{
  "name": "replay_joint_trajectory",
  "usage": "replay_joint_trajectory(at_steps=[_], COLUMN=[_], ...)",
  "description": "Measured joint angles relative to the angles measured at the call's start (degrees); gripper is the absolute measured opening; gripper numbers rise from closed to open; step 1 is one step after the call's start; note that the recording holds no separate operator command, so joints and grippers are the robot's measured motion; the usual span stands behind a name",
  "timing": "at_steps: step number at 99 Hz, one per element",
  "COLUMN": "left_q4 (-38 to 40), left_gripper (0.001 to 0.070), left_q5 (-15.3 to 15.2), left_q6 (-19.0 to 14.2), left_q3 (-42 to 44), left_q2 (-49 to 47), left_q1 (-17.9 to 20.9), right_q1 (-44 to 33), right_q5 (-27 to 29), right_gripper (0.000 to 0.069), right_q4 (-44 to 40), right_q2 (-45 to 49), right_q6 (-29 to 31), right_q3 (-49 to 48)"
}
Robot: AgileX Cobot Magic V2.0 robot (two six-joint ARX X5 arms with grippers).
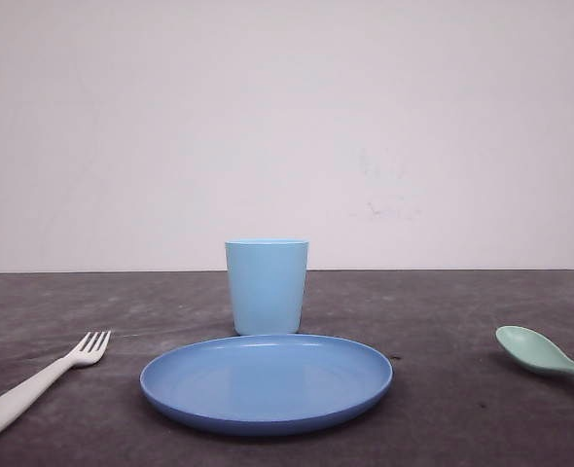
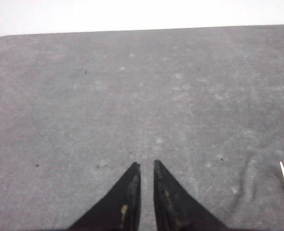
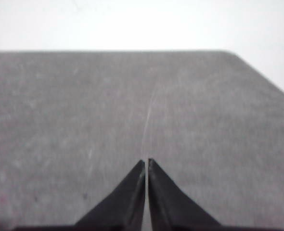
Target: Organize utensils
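2 tools sit closed, empty: my left tool [image 2: 147,166] is nearest the fork [image 1: 34,384], right tool [image 3: 146,162] nearest the spoon [image 1: 540,352].

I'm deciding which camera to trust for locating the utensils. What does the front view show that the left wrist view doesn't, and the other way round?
Front view alone: the light blue cup upright behind the round blue plate, the mint-green spoon to the plate's right, and the white fork from tines down its handle. Left wrist view alone: the left gripper, fingertips nearly together with nothing between them, over bare table. Shared: the fork's tines and the dark grey table.
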Motion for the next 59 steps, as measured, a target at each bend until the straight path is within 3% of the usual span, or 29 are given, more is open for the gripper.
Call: replay_joint_trajectory(at_steps=[8,21,40,59], left_q4=[1.6,5.8,11.1,10.1], left_gripper=[0.0025,0.0025,0.0024,0.0024], left_q5=[0.0,0.0,0.0,0.0], left_q6=[-2.4,-9.6,-15.6,-21.0], left_q3=[-0.4,-0.5,-0.5,0.0], left_q2=[0.0,0.0,0.0,0.3], left_q1=[0.0,0.0,0.0,0.0], right_q1=[0.0,0.0,0.0,0.0], right_q5=[-2.9,-8.7,-10.6,-10.9], right_gripper=[0.0009,0.0009,0.0009,0.0008], right_q4=[1.1,0.9,2.6,0.8], right_q2=[0.0,0.0,0.0,0.4], right_q6=[3.0,11.7,18.9,24.6], right_q3=[0.0,0.0,0.0,2.0])
